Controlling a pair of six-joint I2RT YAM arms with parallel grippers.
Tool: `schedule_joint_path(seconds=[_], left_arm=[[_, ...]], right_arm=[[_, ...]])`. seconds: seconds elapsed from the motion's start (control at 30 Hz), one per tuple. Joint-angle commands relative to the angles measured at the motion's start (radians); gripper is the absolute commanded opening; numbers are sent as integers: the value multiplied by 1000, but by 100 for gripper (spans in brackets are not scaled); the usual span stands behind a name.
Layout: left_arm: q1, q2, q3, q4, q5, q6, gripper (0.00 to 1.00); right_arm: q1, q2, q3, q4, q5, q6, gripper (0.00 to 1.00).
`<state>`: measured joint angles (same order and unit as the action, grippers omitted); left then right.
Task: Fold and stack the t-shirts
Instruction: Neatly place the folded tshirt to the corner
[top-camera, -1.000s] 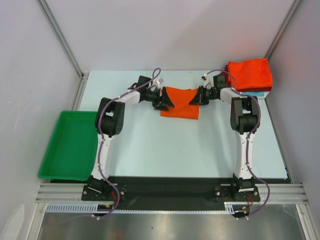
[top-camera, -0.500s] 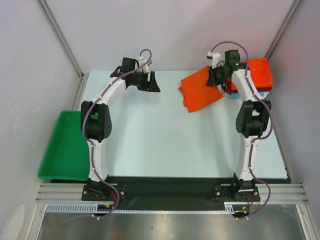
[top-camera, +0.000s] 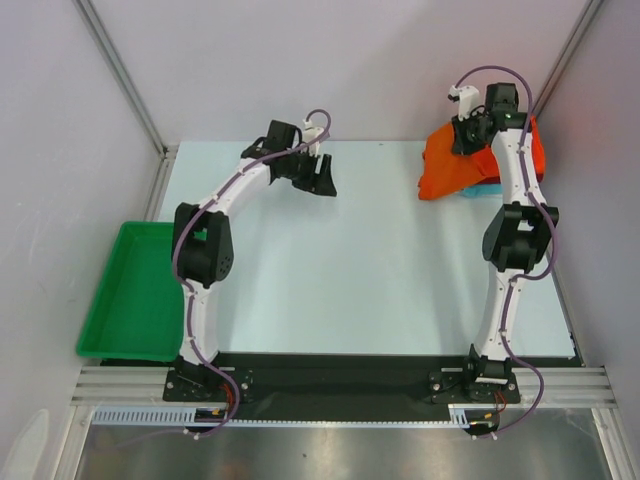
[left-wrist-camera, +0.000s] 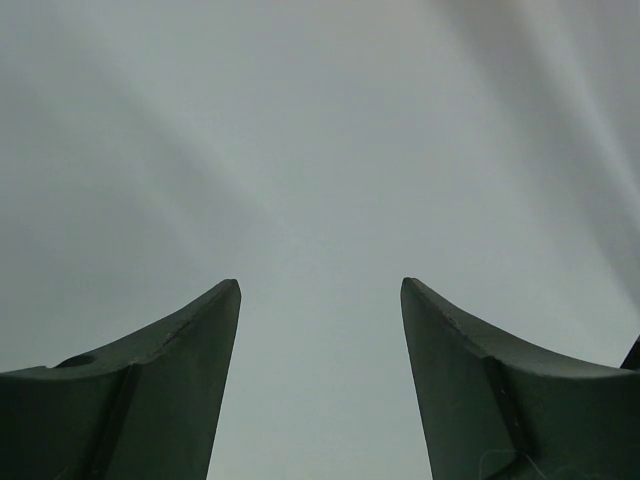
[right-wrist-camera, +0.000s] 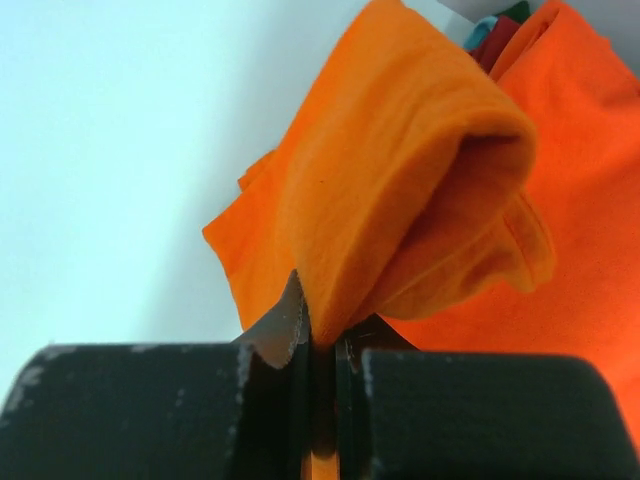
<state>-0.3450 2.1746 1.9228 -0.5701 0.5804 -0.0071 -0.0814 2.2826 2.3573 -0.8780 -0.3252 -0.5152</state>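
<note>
My right gripper (top-camera: 470, 135) is shut on a folded bright orange t-shirt (top-camera: 450, 168) and holds it in the air at the back right, hanging over the stack of folded shirts (top-camera: 533, 150). In the right wrist view the orange shirt (right-wrist-camera: 400, 190) bulges out of my pinched jaws, with the stack's orange-red top shirt (right-wrist-camera: 580, 200) behind it and a teal edge (top-camera: 482, 190) showing beneath. My left gripper (top-camera: 325, 178) is open and empty, raised over the back middle of the table; its fingers (left-wrist-camera: 160, 380) frame only bare surface.
A green plastic tray (top-camera: 135, 290) sits off the table's left edge. Grey walls close in the back and both sides, and the stack sits in the back right corner against the wall.
My right gripper has carried the orange shirt from the table's middle up and right to the stack. My left gripper rose a little, still open.
</note>
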Motion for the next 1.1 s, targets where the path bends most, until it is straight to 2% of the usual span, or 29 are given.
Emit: schedule_joint_path(seconds=[0.0,0.6,1.07], left_arm=[[-6,-79,27,4,-14,39,71],[-49,-102,4,-1,-30,50,71],[-91,-142,-27,-8,-59,71,72]], right_arm=[[11,-46,71,10,14,-32,0],[-107,-141,128,51,25,-2,0],[-175,-68,200,102,60,21,0]])
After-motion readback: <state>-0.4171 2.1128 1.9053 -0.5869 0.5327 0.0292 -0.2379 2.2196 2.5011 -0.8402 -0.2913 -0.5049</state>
